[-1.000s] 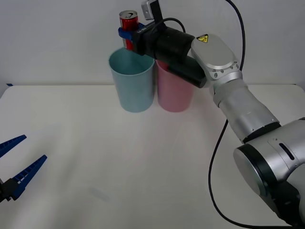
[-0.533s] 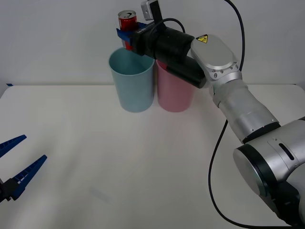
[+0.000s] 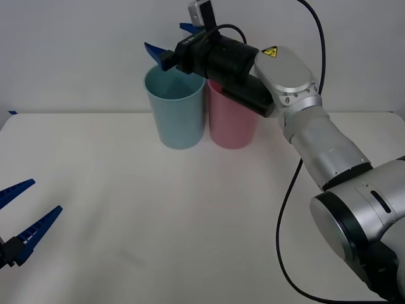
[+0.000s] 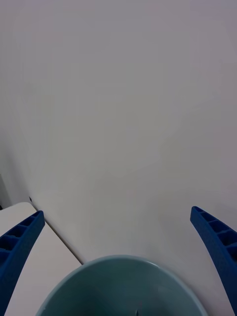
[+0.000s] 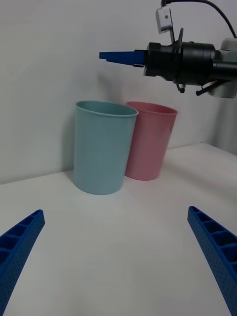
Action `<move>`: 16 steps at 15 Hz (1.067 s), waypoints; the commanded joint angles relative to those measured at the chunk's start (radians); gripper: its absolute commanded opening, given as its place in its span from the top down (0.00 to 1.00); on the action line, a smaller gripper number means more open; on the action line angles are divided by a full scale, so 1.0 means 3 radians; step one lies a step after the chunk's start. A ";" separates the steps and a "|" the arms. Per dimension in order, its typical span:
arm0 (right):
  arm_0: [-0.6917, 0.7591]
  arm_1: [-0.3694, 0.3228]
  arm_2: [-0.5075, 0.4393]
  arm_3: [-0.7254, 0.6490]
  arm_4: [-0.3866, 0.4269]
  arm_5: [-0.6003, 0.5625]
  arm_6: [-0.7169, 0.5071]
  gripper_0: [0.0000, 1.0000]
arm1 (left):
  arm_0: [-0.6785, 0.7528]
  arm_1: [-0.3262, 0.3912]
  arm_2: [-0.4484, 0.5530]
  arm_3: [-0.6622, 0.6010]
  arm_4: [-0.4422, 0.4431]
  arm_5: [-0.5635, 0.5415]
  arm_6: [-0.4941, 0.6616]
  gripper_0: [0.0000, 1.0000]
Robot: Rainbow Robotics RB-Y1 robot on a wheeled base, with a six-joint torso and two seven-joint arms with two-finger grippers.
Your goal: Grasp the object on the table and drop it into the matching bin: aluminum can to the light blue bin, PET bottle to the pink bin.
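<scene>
At the lower left edge of the front view, the left gripper point(image 3: 22, 218) hung well above the white table point(image 3: 190, 215), its blue ribbed fingers spread wide with nothing between them. Further right, at the upper centre of the frame, the light blue bin point(image 3: 175, 106) stood upright at the table's far side, touching or just beside the pink bin point(image 3: 231, 117) on its right. Directly above the blue bin's mouth hovered the right gripper point(image 3: 169, 43), jaws wide apart and holding nothing; its wrist view looked down at that bin's rim point(image 4: 118, 284). The can was not visible; whether it lay inside the blue bin could not be told.
</scene>
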 commanded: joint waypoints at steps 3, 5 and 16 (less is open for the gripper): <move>0.0362 -0.0082 -0.0009 -0.0569 -0.0002 -0.0017 0.0006 0.00 | 0.0000 0.0000 0.0000 0.0000 0.0000 0.0000 0.0000 0.00; 0.0643 -0.0184 0.0048 -0.0967 0.0008 -0.0047 -0.0020 0.00 | 0.0000 0.0000 0.0000 0.0000 0.0000 0.0000 0.0000 0.00; 0.2407 -0.1156 0.0135 -0.3084 -0.0319 -0.0190 -0.0045 0.00 | 0.0000 0.0000 0.0000 0.0000 0.0000 0.0000 0.0000 0.00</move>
